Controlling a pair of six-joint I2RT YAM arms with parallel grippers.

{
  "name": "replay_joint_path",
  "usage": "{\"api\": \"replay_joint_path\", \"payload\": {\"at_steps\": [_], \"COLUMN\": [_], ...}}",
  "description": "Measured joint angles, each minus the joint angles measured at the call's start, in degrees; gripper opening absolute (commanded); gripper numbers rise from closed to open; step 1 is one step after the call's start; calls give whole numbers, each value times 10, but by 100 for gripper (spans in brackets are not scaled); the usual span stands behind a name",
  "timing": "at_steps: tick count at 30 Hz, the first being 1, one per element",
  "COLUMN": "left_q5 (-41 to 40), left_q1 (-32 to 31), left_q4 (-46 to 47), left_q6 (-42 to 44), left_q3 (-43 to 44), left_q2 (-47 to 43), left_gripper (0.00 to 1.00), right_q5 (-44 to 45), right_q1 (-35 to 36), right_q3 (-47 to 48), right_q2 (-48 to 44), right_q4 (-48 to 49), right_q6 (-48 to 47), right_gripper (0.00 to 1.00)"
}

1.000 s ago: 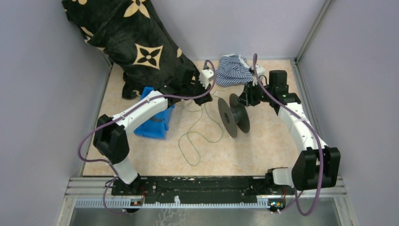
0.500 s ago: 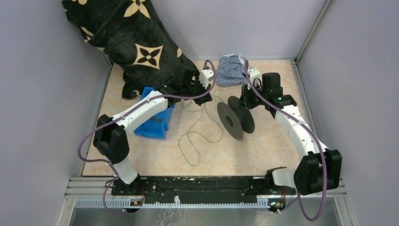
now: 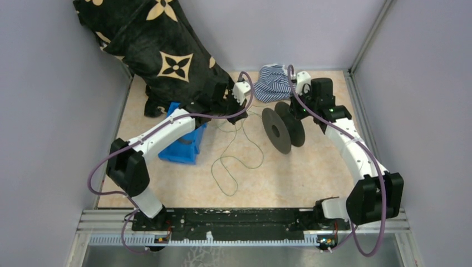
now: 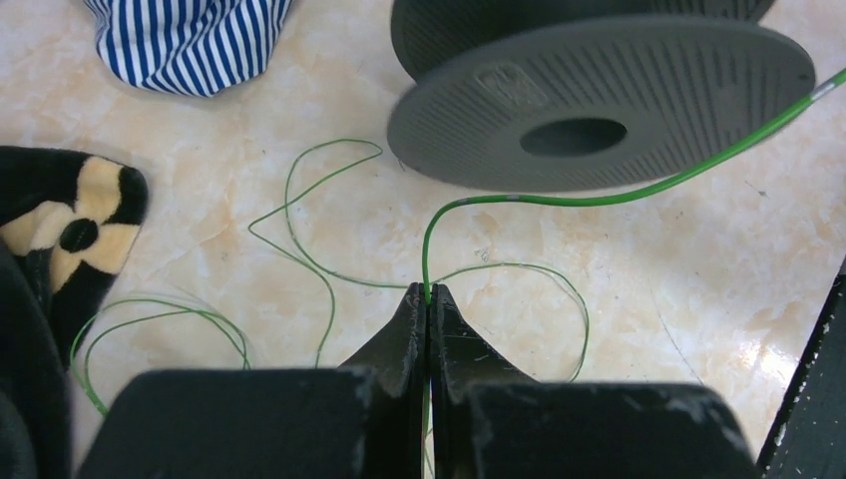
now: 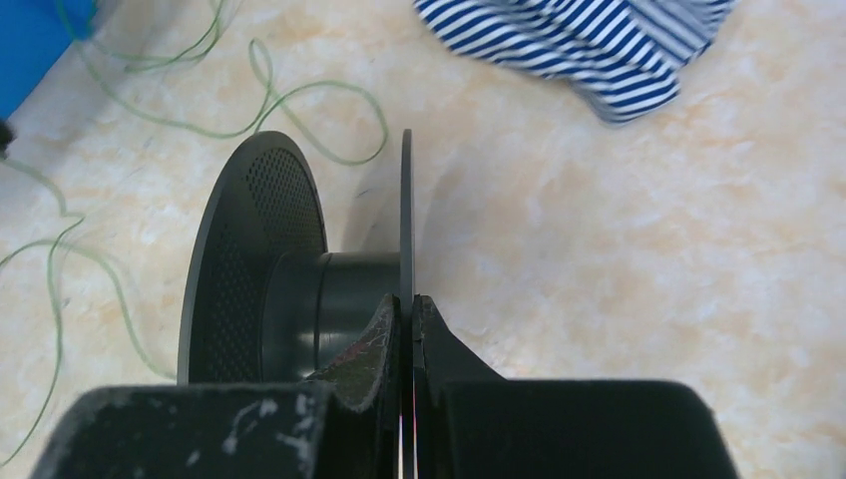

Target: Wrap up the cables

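On the beige table point(image 3: 311, 172) between lilac walls point(image 3: 55, 111), left jaws pinch the cables point(image 4: 426, 254), right jaws the spool point(image 3: 276, 130).

Open tabletop point(image 3: 289, 178) nearside, cables point(image 4: 559, 201) looped midway, spool point(image 3: 284, 125), blue bin point(image 3: 183, 146), cloth point(image 3: 161, 50) behind

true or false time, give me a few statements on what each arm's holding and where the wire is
The left fingers pinch the green cable. True.
The striped cloth lies beyond the spool, toward the back wall. True.
The right fingers hold the striped cloth. False: they clamp a flange of the black spool.
The spool is fully wound. False: its core looks bare, and the cable lies in loose loops on the table.
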Motion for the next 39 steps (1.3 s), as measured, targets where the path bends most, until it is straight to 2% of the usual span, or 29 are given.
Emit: {"api": "replay_joint_path", "payload": {"at_steps": [9, 14, 24, 30, 39], "left_q5": [-18, -24, -19, -13, -7], "left_q1": [12, 15, 16, 16, 16], "left_q4": [4, 4, 3, 3, 3], "left_q6": [6, 7, 13, 15, 24], "left_q3": [-14, -16, -17, -17, -16], "left_q2": [-23, -24, -24, -24, -20], "left_gripper": [0, 0, 0, 0, 0], "right_q5": [68, 78, 26, -7, -33], "right_q1": [0, 0, 0, 4, 6], "right_q3": [75, 134, 251, 297, 316], "right_q2": [69, 137, 284, 323, 343], "right_q4": [49, 58, 67, 59, 66], "right_q6": [-41, -54, -59, -60, -59], "right_gripper": [0, 0, 0, 0, 0]}}
